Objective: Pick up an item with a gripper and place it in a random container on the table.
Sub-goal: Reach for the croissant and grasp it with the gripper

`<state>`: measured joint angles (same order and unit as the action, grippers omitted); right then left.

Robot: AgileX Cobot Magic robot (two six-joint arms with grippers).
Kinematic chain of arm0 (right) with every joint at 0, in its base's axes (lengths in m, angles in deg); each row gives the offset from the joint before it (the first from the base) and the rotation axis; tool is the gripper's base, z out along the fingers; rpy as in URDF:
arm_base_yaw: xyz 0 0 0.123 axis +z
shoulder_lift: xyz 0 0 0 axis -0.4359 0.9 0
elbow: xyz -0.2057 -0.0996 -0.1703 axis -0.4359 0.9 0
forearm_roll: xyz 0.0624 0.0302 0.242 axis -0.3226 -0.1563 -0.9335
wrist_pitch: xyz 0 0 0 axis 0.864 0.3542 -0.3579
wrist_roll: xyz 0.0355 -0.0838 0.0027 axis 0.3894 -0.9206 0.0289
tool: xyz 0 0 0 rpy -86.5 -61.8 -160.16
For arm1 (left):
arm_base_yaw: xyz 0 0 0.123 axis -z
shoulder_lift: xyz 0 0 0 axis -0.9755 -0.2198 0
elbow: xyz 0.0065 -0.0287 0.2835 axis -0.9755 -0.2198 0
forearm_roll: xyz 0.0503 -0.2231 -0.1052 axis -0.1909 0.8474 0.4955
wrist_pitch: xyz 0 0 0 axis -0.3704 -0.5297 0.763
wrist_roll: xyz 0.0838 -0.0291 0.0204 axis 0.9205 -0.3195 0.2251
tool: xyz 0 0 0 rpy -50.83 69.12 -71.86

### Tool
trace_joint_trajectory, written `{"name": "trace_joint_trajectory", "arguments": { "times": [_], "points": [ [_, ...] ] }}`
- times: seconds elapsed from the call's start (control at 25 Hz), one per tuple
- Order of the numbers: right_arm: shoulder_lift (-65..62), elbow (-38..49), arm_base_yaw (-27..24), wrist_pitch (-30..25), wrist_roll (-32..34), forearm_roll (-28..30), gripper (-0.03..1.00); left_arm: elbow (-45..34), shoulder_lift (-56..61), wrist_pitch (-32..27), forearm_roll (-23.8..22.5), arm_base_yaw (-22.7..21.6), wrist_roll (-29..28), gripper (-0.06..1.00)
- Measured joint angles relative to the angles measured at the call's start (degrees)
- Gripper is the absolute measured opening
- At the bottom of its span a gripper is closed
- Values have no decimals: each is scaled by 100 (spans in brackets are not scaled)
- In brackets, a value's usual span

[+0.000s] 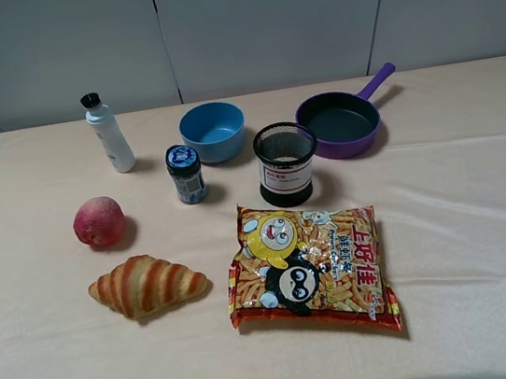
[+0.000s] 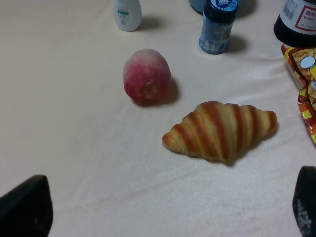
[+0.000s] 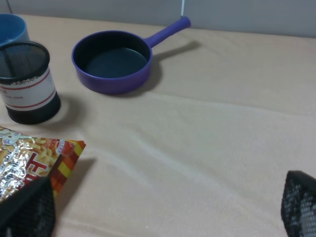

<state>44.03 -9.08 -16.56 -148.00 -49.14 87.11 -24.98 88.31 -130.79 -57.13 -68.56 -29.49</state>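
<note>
Croissant (image 2: 219, 131), near the peach (image 2: 147, 76): I judge it light, soft, crushable. I plan a gentle grasp across its thick middle. Left fingers (image 2: 24, 207) and right fingers (image 3: 301, 205) both spread, empty.

Pale grey wall panels (image 1: 257, 19) with dark seams behind, soft even light, wrinkled beige cloth-covered table (image 1: 483, 214)

My left gripper (image 2: 167, 205) stands with its jaws spread wide and holds nothing. Its black fingers (image 2: 23, 210) show only at opposite edges of the left wrist view. My right gripper (image 3: 165, 205) is spread just as wide and is also empty. Its fingers (image 3: 27, 212), at opposite edges of the right wrist view, are faced with dark, mesh-textured pads.
</note>
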Motion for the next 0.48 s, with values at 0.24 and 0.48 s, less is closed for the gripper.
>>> {"name": "trace_joint_trajectory", "arguments": {
  "times": [0.24, 0.48],
  "points": [
    [0, 0, 0, 0, 0, -43, 69, 0, 0, 0, 0, 0, 0, 98],
    [261, -43, 0, 0, -36, -214, 69, 0, 0, 0, 0, 0, 0, 98]
  ]
}}
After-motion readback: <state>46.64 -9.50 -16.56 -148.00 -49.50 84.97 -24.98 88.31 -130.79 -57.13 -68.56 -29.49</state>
